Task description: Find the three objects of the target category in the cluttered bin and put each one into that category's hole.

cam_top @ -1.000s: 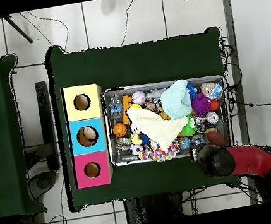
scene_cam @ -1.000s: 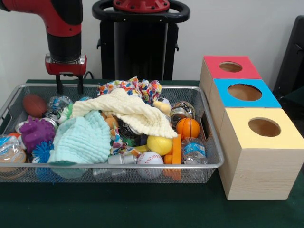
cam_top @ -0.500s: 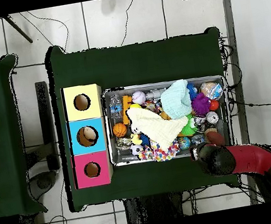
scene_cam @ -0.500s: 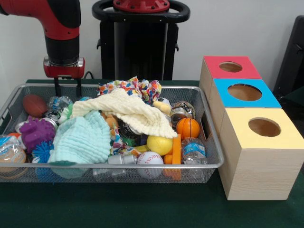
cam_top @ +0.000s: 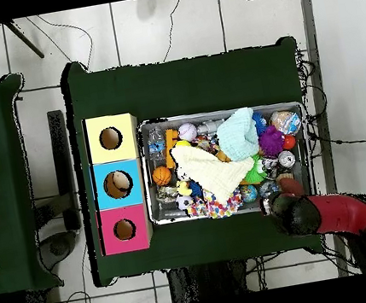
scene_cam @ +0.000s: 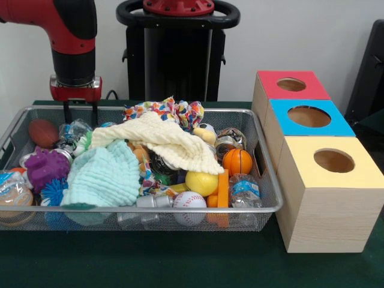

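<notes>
A: Cream cloth (scene_cam: 161,140) and mint cloth (scene_cam: 105,174) hide much of the mesh bin (scene_cam: 267,207); a basketball (scene_cam: 237,161) lies exposed.

B: Gripper (scene_cam: 80,113)?

A: Released, empty, over the bin's corner, above green tabletop (scene_cam: 180,264).

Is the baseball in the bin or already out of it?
In. The baseball lies inside the wire bin, against its front wall, beside the yellow ball. The gripper hangs far from it.

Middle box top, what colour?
Blue: the middle box has a blue top around its round hole, clearest in the front view.
</notes>
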{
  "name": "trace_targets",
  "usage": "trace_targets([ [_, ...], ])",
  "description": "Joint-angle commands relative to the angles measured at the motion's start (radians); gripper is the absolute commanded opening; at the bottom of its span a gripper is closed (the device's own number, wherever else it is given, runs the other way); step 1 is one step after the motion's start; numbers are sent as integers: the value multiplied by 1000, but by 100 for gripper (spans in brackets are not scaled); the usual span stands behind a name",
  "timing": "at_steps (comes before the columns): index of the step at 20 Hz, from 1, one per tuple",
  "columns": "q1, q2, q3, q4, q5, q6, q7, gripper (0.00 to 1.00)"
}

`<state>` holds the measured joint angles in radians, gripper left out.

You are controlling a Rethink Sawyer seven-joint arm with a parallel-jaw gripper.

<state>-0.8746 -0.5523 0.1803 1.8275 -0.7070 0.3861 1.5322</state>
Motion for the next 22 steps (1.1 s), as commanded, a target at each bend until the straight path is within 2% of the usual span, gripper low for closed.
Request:
trace_targets([
  [1,-12,25,91,-90,-84,75,-171,100],
  [12,-18,60,97,-124,-121,60,-160,100],
  [22,-18,46,114,-112,-68,87,-130,100],
])
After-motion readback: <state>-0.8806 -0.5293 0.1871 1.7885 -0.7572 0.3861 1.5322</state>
